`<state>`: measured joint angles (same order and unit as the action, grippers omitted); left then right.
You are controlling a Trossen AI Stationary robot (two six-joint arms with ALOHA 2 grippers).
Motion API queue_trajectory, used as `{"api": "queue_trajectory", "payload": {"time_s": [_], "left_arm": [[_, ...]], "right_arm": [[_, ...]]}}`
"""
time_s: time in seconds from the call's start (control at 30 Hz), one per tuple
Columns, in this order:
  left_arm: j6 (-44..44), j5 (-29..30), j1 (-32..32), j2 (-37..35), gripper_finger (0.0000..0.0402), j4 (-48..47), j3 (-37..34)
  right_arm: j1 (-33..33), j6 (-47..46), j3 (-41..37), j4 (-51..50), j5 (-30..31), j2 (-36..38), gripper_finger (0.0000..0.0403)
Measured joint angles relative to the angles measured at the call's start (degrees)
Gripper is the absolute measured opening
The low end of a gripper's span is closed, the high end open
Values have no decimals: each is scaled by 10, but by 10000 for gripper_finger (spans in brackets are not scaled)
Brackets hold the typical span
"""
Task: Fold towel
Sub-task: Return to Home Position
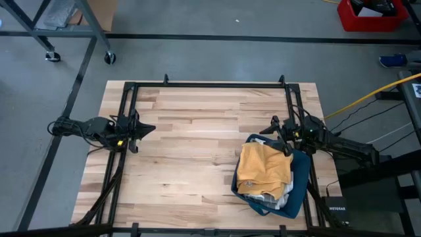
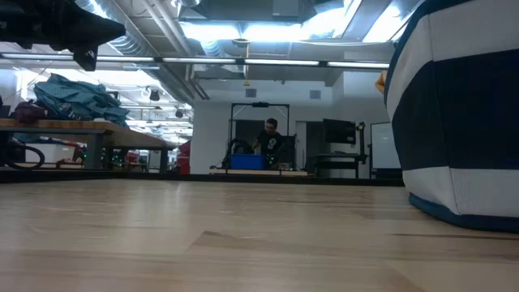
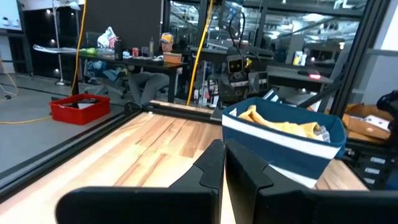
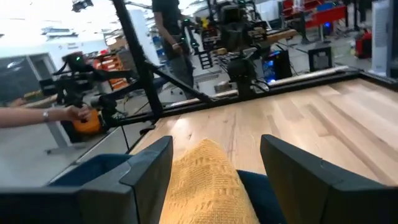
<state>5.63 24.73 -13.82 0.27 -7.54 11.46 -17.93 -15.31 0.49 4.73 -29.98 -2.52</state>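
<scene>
A yellow towel (image 1: 264, 168) lies heaped on top of other cloths in a blue-and-white basket (image 1: 299, 191) at the table's right, near side. My right gripper (image 1: 276, 135) hovers open at the basket's far rim. In the right wrist view its fingers (image 4: 149, 168) stand on either side of the towel's (image 4: 205, 180) top, apart from it. My left gripper (image 1: 148, 128) is shut and holds nothing at the table's left edge, pointing level toward the basket (image 3: 283, 140). The low view shows the basket's wall (image 2: 454, 122) on the right.
Bare wooden table (image 1: 197, 145) stretches between the two arms. A black frame rail (image 1: 210, 84) runs along the table's far edge and down both sides. A person's hand (image 4: 68, 113) shows beyond the table in the right wrist view.
</scene>
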Motion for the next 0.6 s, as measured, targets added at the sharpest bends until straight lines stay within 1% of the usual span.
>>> {"api": "queue_trajectory", "payload": {"time_s": [0.1,0.17,0.23,0.33,0.43,0.5,0.6], "left_arm": [[4,0,0,0,8,-18,0],[17,0,0,0,8,-31,0],[30,0,0,0,8,-42,0],[41,0,0,0,8,-57,0],[14,0,0,0,8,-57,0],[-13,0,0,0,8,-57,0],[-50,0,0,0,8,-57,0]], "right_arm": [[-13,6,0,0,-2,0,248],[-21,7,0,-2,24,0,248],[-28,7,0,-4,74,0,248],[-32,8,0,-13,164,0,248],[-32,20,0,-29,251,0,248],[-32,26,0,-34,282,0,248],[-31,31,0,-36,289,0,248]]}}
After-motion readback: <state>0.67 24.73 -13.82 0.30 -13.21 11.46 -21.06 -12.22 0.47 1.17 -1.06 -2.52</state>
